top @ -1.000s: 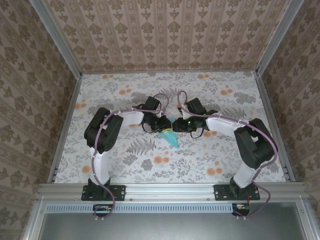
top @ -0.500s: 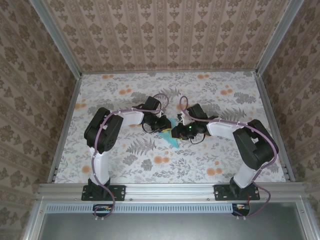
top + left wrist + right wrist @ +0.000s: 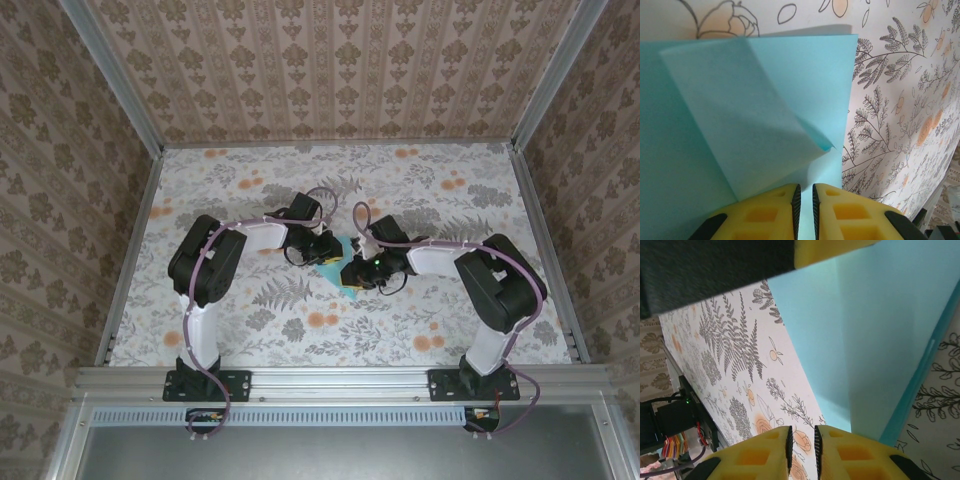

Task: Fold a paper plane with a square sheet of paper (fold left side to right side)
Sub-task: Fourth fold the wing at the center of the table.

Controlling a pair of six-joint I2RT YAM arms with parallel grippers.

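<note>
The square sheet of paper [image 3: 338, 268] lies cyan-blue and partly folded at mid-table between both grippers. My left gripper [image 3: 326, 250] rests on its far-left part. In the left wrist view the yellow fingertips [image 3: 775, 200] stand nearly together over the sheet [image 3: 810, 75], nothing clamped, and a folded flap [image 3: 740, 115] curls up ahead of the left gripper [image 3: 804, 187]. My right gripper [image 3: 352, 275] sits at the sheet's near side. Its jaws [image 3: 803, 429] are almost closed over bare tabletop, with the paper [image 3: 875, 330] beside the right finger. No finished paper plane is in view.
The floral tabletop [image 3: 250, 310] stretches all round the paper. Aluminium rails [image 3: 130, 250] and patterned walls close it in on three sides. The left gripper's finger [image 3: 835, 250] is close beside the right gripper. An arm base with cables [image 3: 675, 420] shows at the near edge.
My right gripper has slid left and nearer onto the paper's near part, and its jaws have narrowed. The left arm has stayed where it was.
</note>
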